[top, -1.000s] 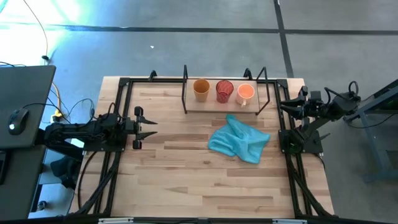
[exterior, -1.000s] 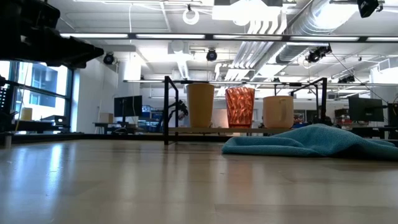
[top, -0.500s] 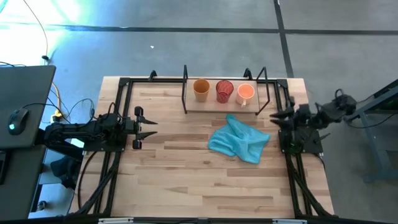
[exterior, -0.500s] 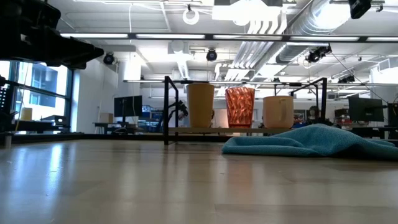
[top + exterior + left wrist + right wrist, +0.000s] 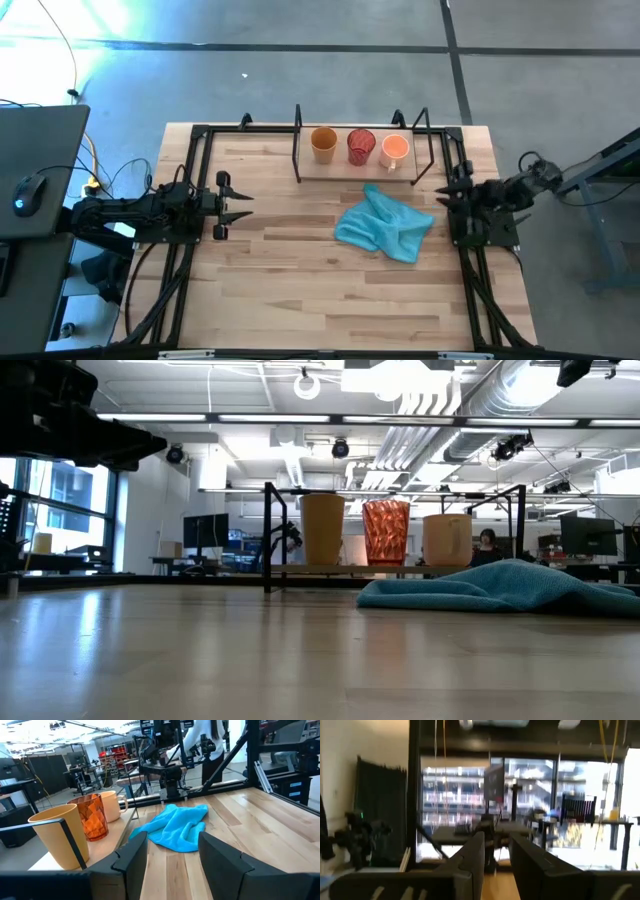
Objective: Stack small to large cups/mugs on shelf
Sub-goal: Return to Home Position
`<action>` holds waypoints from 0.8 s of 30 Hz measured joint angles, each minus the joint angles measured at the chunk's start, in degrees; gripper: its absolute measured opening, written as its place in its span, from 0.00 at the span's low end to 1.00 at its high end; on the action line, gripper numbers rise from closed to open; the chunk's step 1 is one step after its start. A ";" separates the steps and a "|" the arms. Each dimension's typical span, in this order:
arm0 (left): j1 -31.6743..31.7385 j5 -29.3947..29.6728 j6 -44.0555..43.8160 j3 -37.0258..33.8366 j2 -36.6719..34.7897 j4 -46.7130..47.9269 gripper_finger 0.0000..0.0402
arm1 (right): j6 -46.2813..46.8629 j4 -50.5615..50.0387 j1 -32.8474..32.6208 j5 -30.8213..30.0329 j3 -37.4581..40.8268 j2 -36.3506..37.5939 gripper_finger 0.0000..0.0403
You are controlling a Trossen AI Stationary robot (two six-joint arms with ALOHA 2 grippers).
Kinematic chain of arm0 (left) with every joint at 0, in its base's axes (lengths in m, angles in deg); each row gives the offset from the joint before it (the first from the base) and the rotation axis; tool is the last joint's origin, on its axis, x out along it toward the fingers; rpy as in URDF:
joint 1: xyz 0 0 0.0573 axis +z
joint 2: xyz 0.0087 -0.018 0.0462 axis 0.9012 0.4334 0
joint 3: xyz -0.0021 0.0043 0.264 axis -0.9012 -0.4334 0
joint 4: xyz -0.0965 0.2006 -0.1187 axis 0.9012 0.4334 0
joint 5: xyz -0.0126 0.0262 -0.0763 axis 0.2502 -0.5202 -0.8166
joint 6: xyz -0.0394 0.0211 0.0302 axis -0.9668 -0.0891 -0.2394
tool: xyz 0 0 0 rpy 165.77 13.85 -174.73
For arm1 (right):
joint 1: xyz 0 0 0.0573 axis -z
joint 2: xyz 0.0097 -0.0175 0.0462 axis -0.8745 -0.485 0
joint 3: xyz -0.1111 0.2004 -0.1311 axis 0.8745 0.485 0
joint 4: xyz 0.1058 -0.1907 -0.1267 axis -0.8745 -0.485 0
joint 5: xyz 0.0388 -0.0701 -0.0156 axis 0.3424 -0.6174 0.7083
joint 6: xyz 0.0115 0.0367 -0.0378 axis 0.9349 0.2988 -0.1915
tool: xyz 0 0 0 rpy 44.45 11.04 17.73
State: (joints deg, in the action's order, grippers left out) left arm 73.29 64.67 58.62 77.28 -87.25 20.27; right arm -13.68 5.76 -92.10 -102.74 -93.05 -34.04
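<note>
Three cups stand upright in a row on the wooden board of the black-rod shelf [image 5: 338, 170] at the table's far side: a mustard-yellow cup [image 5: 323, 141] on the left, a patterned red cup [image 5: 361, 146] in the middle, and a light orange mug [image 5: 396, 150] with a handle on the right. In the low view the yellow cup [image 5: 323, 529], red cup [image 5: 386, 532] and mug [image 5: 447, 539] show in the same order. My left gripper [image 5: 248, 205] is open and empty at the table's left side, pointing right. My right gripper [image 5: 444, 190] is open and empty at the right edge.
A crumpled blue cloth [image 5: 385, 226] lies on the table in front of the shelf, between the two grippers. It also shows in the left wrist view [image 5: 175, 826]. Black arm frames [image 5: 190, 190] run along both side edges. A person stands beyond the table [image 5: 202, 742].
My right arm has moved. Its gripper has gone a little toward the table's near edge and now sits beside the right frame. The cups and the cloth have not moved.
</note>
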 joint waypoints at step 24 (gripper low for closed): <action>0.01 0.28 0.00 0.00 -0.04 -0.02 0.41 | -1.89 -20.92 0.04 -1.80 -13.52 4.07 0.19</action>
State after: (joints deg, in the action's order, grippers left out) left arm 73.30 64.96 58.62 77.28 -87.29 20.25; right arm -15.57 -15.17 -92.06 -104.55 -106.57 -29.97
